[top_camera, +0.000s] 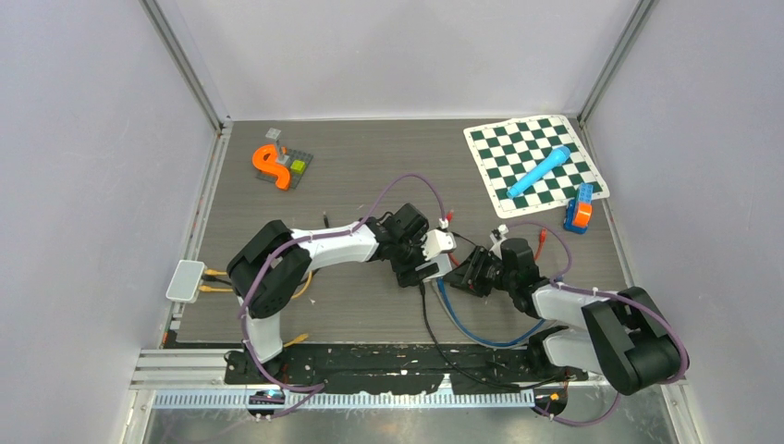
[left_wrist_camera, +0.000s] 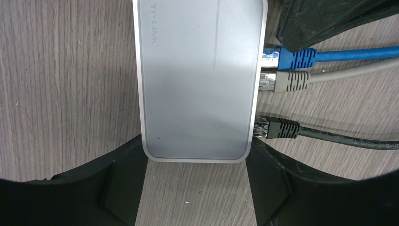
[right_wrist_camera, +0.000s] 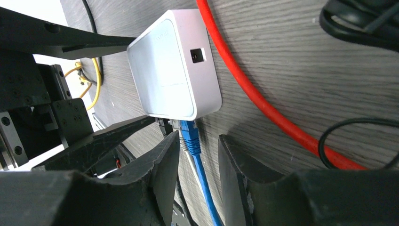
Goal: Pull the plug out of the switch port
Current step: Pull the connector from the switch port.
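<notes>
Left wrist view: we see the left gripper [left_wrist_camera: 196,150] with its fingers at either side of the white switch [left_wrist_camera: 197,80], by its near corners; whether they press on it, we cannot tell. A blue plug [left_wrist_camera: 294,59], a grey plug [left_wrist_camera: 291,81] and a black plug [left_wrist_camera: 280,128] sit in the switch's right side.

Right wrist view: the right gripper [right_wrist_camera: 200,143] has its fingers apart around the blue plug, not clamped on it.

Top external view: both grippers meet mid-tabletop [top_camera: 370,166], toward its near edge.

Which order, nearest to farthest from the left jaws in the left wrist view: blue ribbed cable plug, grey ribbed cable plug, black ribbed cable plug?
1. Black ribbed plug, lowest port, right side of the white plastic switch.
2. Grey ribbed plug, middle.
3. Blue ribbed plug, topmost.
</notes>
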`<state>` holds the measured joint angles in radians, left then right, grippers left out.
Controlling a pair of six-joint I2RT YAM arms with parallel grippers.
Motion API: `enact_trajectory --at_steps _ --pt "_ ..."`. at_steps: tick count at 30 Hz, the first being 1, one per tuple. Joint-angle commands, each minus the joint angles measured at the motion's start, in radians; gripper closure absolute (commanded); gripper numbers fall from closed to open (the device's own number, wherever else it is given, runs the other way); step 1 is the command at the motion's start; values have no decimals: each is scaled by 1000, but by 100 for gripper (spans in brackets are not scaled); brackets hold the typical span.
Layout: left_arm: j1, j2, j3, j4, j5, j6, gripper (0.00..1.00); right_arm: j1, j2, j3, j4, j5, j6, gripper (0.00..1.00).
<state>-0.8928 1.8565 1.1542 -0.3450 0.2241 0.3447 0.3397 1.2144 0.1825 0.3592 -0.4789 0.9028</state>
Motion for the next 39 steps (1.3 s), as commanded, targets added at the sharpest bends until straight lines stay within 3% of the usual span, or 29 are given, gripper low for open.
enact_trajectory --at_steps 1,10,18,24,27,29,39 --pt "-6 12 3 4 20 10 43 11 58 -5 129 -21 38 58" --pt "-6 15 11 -9 25 8 44 14 222 -33 348 -69 121 62" --pt "-6 17 18 -13 27 7 44 16 248 -39 370 -70 122 68" --pt "-6 19 25 -20 38 5 44 18 283 -40 414 -69 134 65" --pt "-6 19 28 -22 45 2 44 18 304 -44 448 -75 139 82" --pt "-6 21 28 -21 51 -1 44 18 311 -45 465 -79 141 84" --pt "-6 24 31 -23 57 -3 44 21 275 -54 460 -89 127 61"
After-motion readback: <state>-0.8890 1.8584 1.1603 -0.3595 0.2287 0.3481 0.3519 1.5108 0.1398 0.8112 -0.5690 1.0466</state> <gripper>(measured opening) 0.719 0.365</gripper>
